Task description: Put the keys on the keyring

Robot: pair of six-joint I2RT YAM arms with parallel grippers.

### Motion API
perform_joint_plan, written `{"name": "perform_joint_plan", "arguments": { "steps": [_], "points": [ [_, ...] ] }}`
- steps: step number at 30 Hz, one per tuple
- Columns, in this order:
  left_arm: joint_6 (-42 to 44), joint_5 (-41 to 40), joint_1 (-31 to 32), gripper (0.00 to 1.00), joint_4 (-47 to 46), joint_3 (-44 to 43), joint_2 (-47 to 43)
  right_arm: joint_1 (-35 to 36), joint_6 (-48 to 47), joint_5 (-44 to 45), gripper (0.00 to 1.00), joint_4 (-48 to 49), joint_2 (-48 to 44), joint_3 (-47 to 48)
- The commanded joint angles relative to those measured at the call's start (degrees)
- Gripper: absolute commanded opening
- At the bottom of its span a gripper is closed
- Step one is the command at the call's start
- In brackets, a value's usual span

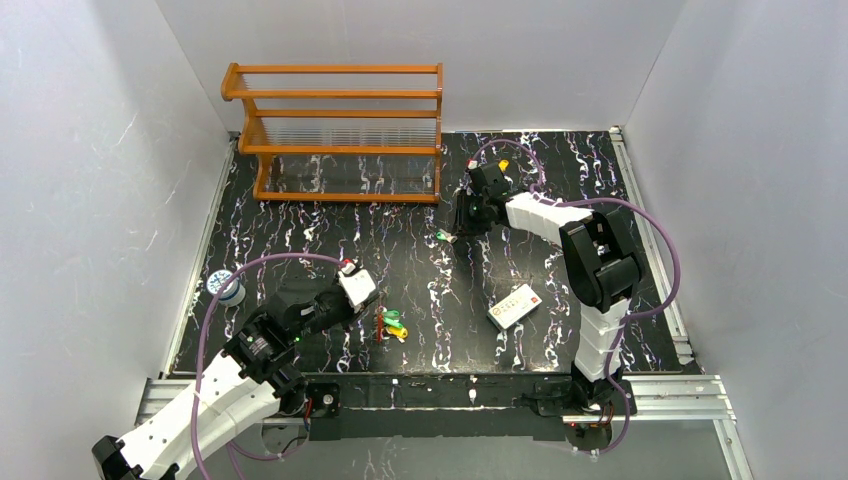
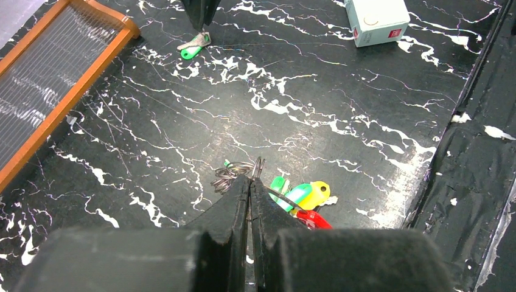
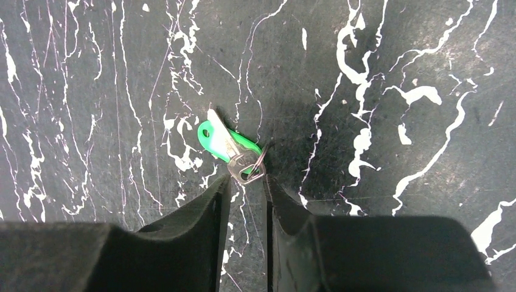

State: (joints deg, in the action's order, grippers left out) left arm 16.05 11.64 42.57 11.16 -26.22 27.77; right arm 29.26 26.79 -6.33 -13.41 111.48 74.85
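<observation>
1. Currently L arm: left gripper (image 2: 251, 182) is fully closed, jaws pressed together w/ no gap. A thin metal ring of the keyring (image 2: 233, 174) stands upright right at the tips and looks nipped between them.
2. Keyring is held up above the black marbled table (image 1: 430, 280), near-left area, just ahead of the L arm. Its coiled wire loops sit just left of the tips. Coloured pieces fan out just to the right: yellow key (image 2: 314, 193), a green tag (image 2: 282, 185) touching it, and a red tag (image 2: 313, 219) closest to the wrist cam.
3. R arm: right gripper (image 3: 246, 185) points down at the table, further back and right of centre. Jaws are partway open w/ a narrow gap.
4. Loose green key (image 3: 228, 143) lies flat on the table, silver blade over the green head, small split ring (image 3: 255, 165) at its near end. That ring end sits betw. the R tips. The finger (image 3: 280, 204) on the view's right looks to touch it; can't tell if it's actually pinched.
5. In the top view the green key is well apart from the keyring, up and to the right of it.
6. Other stuff: white box (image 1: 515, 305) w/ a red mark lies flat on the table near the R arm's base. An orange wooden rack (image 1: 340, 130) stands upright at the far-left back of the table.
</observation>
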Motion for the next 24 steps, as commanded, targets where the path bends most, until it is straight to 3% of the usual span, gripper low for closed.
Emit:
{"name": "perform_joint_plan", "arguments": {
  "steps": [1,12,20,24],
  "points": [
    [0.6,1.4,0.3,0.00,-0.5,-1.8,-0.5,-0.3,-0.4,-0.6,0.32,2.0,0.6,1.8],
    [0.7,2.6,0.3,0.00,-1.1,-1.6,-0.4,-0.3,0.1,1.6,0.23,1.2,0.9,2.2],
    [0.8,2.5,0.3,0.00,-1.1,-1.6,-0.5,-0.3,-1.1,2.6,0.02,1.8,-1.3,1.2],
    [0.8,2.4,0.3,0.00,-1.1,-1.6,-0.6,-0.3,-1.8,3.0,0.01,1.5,-2.6,1.0]
  ]
}}
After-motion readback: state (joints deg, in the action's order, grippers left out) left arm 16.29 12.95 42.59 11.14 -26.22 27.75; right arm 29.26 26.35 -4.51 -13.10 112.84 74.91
